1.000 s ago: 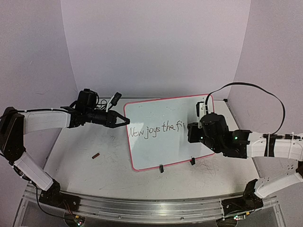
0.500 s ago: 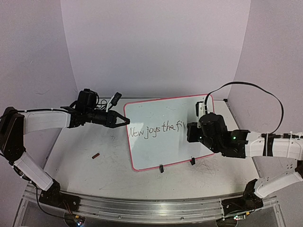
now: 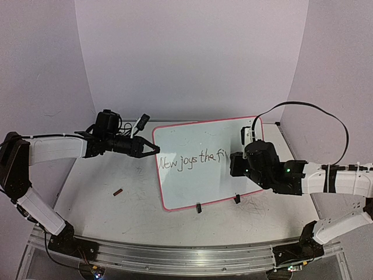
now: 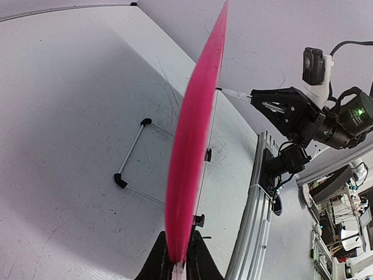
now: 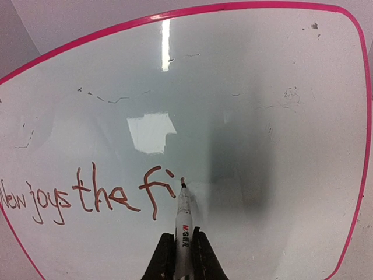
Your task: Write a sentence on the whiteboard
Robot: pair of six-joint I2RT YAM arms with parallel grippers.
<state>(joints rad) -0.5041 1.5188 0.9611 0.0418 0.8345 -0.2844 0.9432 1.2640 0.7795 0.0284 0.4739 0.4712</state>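
The whiteboard (image 3: pixel 198 175), white with a red-pink rim, stands propped at the table's middle. The sentence (image 3: pixel 192 158) on it reads "New joys the fi"; it also shows in the right wrist view (image 5: pixel 87 198). My left gripper (image 3: pixel 152 149) is shut on the whiteboard's left rim (image 4: pixel 189 151), seen edge-on in the left wrist view. My right gripper (image 3: pixel 234 162) is shut on a white marker (image 5: pixel 183 227), its tip touching the whiteboard (image 5: pixel 280 116) just right of the "fi".
A small dark red cap (image 3: pixel 118 191) lies on the table left of the whiteboard. Black clips (image 3: pixel 199 207) sit on its near rim. A thin wire stand (image 4: pixel 131 154) props it from behind. The metal rail (image 3: pixel 175 256) runs along the table's front edge.
My right gripper has shifted very slightly; the written letters look the same. The left arm has not moved.
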